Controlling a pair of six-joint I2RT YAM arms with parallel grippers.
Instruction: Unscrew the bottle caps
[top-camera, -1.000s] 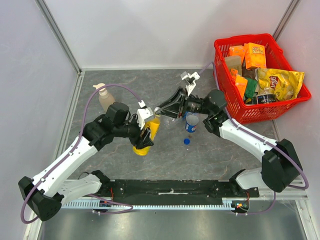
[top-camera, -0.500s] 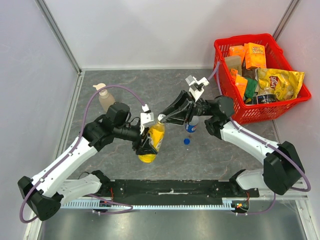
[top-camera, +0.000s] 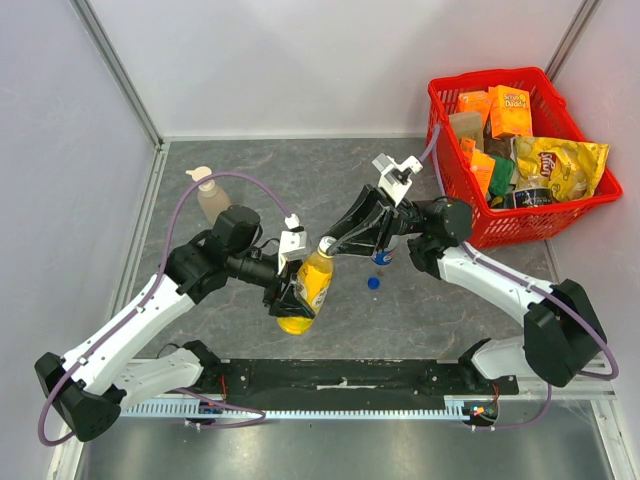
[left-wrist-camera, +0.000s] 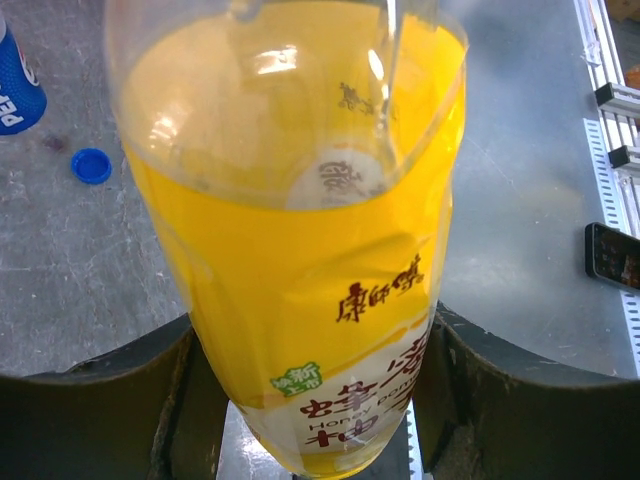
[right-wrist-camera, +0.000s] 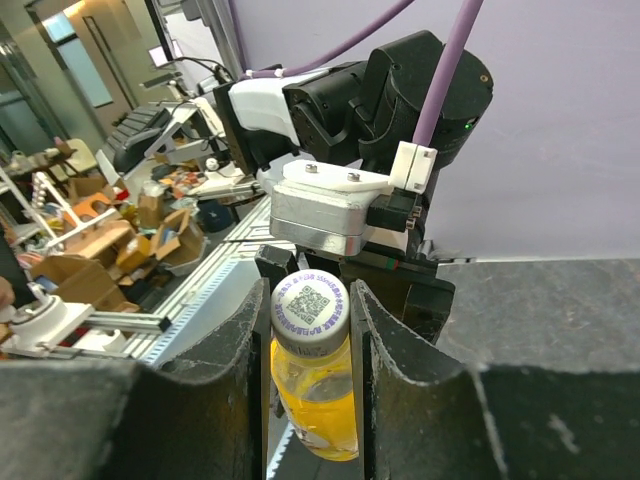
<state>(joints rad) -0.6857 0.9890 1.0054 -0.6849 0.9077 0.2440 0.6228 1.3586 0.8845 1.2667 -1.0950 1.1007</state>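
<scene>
Clasping the tilted juice bottle (top-camera: 311, 283) mid-body, left gripper (left-wrist-camera: 315, 400) — right gripper (right-wrist-camera: 310, 315) (jaws narrow) pinching its white cap (right-wrist-camera: 311, 301).

Juice bottle (top-camera: 312, 283): clear plastic, filled with yellow-orange drink, with a yellow label bearing printed characters. It is tilted, neck up and away, base toward the near edge. The left pincer (top-camera: 297, 290) clamps it round the body. The base is clear of the bench (top-camera: 250, 170).
White cap (right-wrist-camera: 312, 302): round, with a QR code on top. It sits on the juice bottle's neck, pinched by the right pincer (right-wrist-camera: 312, 330).
Blue cap (top-camera: 373, 283): small and loose, lying flat on the bench just right of the juice bottle.
Blue-labelled bottle (top-camera: 383, 252): upright on the bench just beyond the blue cap, its top hidden.
</scene>
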